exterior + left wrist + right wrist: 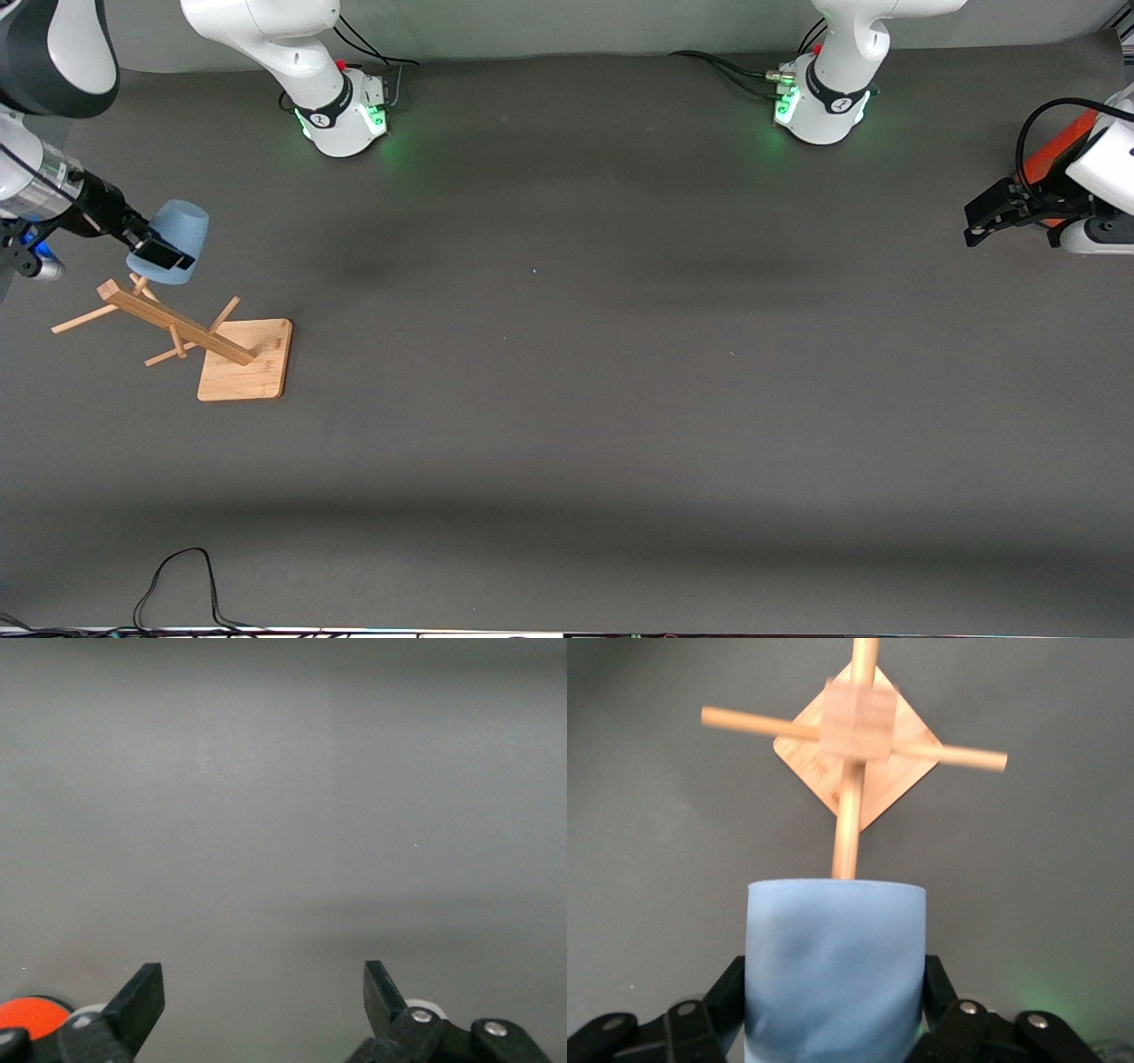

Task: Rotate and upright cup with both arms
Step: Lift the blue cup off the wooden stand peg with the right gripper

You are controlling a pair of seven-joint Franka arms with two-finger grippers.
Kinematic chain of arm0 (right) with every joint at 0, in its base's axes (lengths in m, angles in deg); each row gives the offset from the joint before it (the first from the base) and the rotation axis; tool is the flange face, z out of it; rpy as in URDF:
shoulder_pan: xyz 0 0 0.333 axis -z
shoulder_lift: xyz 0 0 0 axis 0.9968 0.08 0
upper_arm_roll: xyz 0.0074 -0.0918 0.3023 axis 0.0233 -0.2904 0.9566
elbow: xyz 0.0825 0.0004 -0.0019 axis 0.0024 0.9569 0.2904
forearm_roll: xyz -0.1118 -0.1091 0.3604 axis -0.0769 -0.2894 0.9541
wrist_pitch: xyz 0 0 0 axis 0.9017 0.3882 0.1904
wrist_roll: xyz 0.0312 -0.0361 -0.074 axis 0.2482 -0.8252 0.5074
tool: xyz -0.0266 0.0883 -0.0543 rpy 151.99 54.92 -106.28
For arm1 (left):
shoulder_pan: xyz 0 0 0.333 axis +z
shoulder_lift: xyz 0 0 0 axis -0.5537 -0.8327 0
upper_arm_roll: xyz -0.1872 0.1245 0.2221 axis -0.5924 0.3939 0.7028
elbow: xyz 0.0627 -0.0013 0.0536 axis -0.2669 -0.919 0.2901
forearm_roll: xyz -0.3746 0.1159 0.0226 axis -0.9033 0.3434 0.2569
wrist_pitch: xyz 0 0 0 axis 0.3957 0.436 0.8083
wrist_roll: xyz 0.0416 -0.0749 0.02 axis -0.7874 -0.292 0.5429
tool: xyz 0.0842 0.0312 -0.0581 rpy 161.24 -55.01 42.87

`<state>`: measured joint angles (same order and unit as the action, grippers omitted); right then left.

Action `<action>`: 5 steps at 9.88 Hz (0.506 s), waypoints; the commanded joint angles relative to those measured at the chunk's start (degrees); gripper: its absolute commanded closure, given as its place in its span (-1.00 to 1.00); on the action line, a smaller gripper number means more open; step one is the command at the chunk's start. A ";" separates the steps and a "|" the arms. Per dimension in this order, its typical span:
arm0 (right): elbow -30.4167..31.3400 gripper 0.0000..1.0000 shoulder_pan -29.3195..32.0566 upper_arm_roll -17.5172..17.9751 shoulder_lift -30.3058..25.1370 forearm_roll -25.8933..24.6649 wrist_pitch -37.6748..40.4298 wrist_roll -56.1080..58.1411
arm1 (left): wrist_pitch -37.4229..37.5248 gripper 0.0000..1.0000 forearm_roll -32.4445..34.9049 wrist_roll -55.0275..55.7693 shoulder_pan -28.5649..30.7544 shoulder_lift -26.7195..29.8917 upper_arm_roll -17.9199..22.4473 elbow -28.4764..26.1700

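The pale-blue cup [174, 237] is held at an upper peg of the wooden rack [182, 332], at the right arm's end of the table. My right gripper [159, 252] is shut on the cup [834, 970], with one black finger on each side of its body. The cup's narrower end points towards the back of the table. My left gripper [977, 232] waits over the table edge at the left arm's end, open with nothing between its fingers [142, 1001].
The wooden rack [855, 735] has a square base, an upright post and several pegs, and stands just in front of the held cup. A black cable [173, 585] loops along the table edge nearest the front camera. An orange-red part [1059, 146] shows on the left arm.
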<state>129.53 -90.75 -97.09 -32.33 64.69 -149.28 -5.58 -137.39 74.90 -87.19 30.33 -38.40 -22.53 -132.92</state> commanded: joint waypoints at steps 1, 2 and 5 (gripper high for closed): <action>0.58 -0.10 -5.97 -0.25 -3.93 0.53 2.66 -9.41 | 1.36 -1.00 -0.05 -0.12 0.21 -0.27 -0.04 1.14; 0.58 -0.10 -9.13 -0.16 -4.64 0.44 3.20 -14.77 | 1.36 -1.00 -0.05 -0.12 0.21 -0.27 -0.04 1.14; -0.21 -0.10 -21.60 -0.07 -3.78 0.53 2.68 -34.35 | 1.36 -1.00 -0.05 -0.12 0.21 -0.35 -0.04 1.05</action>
<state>129.53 -107.57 -96.76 -36.03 64.88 -146.40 -32.05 -137.39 74.90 -87.19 30.34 -38.45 -22.47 -132.92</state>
